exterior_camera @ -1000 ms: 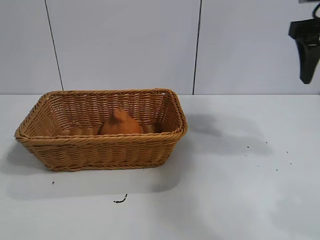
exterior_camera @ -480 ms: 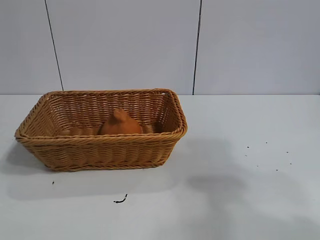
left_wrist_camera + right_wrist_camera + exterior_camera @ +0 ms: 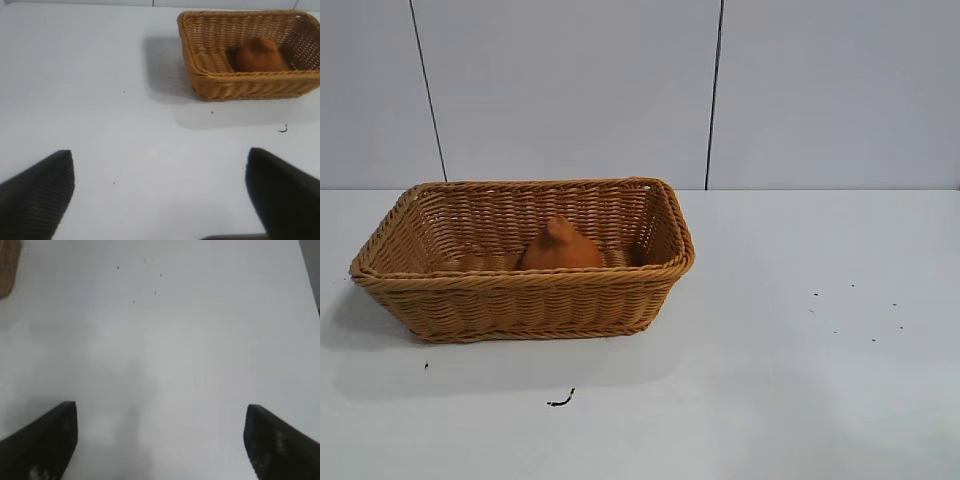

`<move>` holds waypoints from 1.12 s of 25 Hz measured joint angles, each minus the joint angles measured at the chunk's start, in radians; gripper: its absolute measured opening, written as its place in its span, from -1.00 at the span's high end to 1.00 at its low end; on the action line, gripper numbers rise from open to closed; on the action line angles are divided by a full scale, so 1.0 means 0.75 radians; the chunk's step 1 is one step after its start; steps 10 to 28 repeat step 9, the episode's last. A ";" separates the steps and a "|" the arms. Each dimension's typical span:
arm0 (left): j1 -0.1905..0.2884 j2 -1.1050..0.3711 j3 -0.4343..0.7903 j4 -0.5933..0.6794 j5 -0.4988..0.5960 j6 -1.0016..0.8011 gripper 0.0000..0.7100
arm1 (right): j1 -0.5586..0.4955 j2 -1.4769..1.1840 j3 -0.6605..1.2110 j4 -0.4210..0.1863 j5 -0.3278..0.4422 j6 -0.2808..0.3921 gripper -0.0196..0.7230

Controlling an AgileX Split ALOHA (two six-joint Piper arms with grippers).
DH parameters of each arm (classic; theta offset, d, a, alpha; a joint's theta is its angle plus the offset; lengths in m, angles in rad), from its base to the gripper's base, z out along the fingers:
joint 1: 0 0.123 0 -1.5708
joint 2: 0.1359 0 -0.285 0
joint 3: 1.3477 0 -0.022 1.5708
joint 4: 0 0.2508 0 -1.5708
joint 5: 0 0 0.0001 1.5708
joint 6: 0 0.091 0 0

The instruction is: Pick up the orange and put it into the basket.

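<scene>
The orange (image 3: 559, 248) is a dull-orange lump with a pointed top, lying inside the woven tan basket (image 3: 520, 300) on the left half of the white table. Both also show in the left wrist view, the orange (image 3: 257, 55) within the basket (image 3: 235, 85). My left gripper (image 3: 160, 175) is open and empty, well away from the basket over bare table. My right gripper (image 3: 160, 425) is open and empty over bare table; a basket corner (image 3: 7, 265) shows far off at the edge of its view. Neither gripper shows in the exterior view.
A small dark scrap (image 3: 560, 400) lies on the table in front of the basket. Several dark specks (image 3: 850, 315) dot the table to the right. A white panelled wall stands behind the table.
The right gripper, seen at the upper right edge one second ago, has left the exterior view, and its shadow on the table has gone. The orange and basket have not moved.
</scene>
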 joint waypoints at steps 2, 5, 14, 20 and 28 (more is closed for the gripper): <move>0.000 0.000 0.000 0.000 0.000 0.000 -0.88 | 0.000 -0.027 0.000 0.000 0.000 0.000 -0.73; 0.000 0.000 0.000 0.000 0.000 0.000 -0.88 | 0.000 -0.054 0.000 0.000 0.000 0.000 -0.73; 0.000 0.000 0.000 0.000 0.000 0.000 -0.88 | 0.000 -0.054 0.000 0.000 0.000 0.000 -0.73; 0.000 0.000 0.000 0.000 0.000 0.000 -0.88 | 0.000 -0.054 0.000 0.000 0.000 0.000 -0.73; 0.000 0.000 0.000 0.000 0.000 0.000 -0.88 | 0.000 -0.054 0.000 0.000 0.000 0.000 -0.73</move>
